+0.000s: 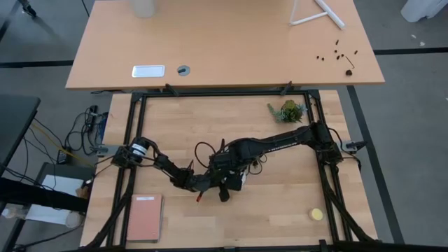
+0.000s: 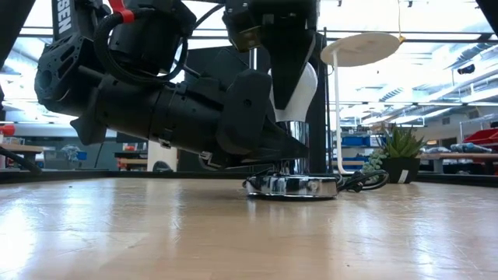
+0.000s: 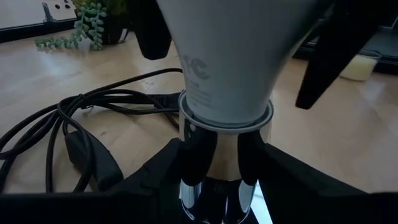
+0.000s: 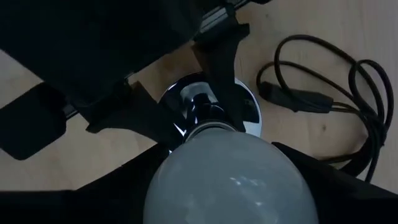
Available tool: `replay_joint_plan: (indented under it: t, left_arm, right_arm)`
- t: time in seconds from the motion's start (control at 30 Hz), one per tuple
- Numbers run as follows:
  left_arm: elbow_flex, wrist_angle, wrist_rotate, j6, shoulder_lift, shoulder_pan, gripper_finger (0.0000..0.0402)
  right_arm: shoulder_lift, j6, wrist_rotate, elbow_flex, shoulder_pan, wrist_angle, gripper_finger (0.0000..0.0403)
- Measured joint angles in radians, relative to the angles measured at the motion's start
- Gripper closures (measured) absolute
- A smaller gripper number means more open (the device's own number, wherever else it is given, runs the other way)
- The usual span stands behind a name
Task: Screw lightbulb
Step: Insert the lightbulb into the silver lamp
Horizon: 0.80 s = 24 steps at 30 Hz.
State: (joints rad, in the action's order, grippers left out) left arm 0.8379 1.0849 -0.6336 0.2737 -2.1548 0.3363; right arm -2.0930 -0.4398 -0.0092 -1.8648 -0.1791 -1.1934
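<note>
**Two tools crowded at mid-tabletop**

Down low, left tool (image 3: 214,186) clamped on chrome socket stem (image 3: 211,168) above silvery base (image 2: 292,186). Seated upright in that socket, lightbulb (image 3: 227,56). Over it, right tool (image 4: 230,186), fingers flanking the glass; squeezing or loose, cannot tell. Beyond, black cord (image 4: 323,99), small plant (image 1: 287,110) on tabletop (image 1: 280,210).

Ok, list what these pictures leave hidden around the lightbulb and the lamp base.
- High view: the lightbulb and the lamp base lie under both arms.
- Low view: the left hand covers the lower part of the lamp's stem.
- Left wrist view: the bulb's screw end sits inside the chrome socket; how far in cannot be told.
- Right wrist view: the bulb blocks its own threads.
</note>
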Motion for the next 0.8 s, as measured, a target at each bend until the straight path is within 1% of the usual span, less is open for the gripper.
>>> replay_joint_plan:
  t: [0.13,0.2,0.37,0.57,0.63,0.8]
  left_arm:
    - [0.0,0.0,-0.003,0.003,0.0,0.0,0.0218]
    - [0.0,0.001,-0.007,0.004,0.0,0.0,0.0218]
    - [0.0,0.001,-0.015,0.004,0.0,-0.002,0.0218]
    - [0.0,0.001,-0.015,0.005,0.0,-0.003,0.0218]
    - [0.0,0.001,-0.014,0.005,0.0,-0.003,0.0218]
    - [0.0,0.001,-0.011,0.004,0.0,-0.003,0.0218]
  right_arm:
    - [0.0,0.099,0.001,0.0,0.0,0.008,0.0112]
    - [0.0,0.202,-0.002,0.0,0.0,0.012,0.01]
    - [0.0,0.534,-0.004,0.001,-0.001,0.02,0.006]
    - [0.0,0.754,-0.007,0.001,-0.002,0.019,0.0011]
    - [0.0,0.837,-0.007,0.001,-0.003,0.02,0.0006]
    - [0.0,1.102,-0.007,0.001,-0.003,0.028,0.0017]
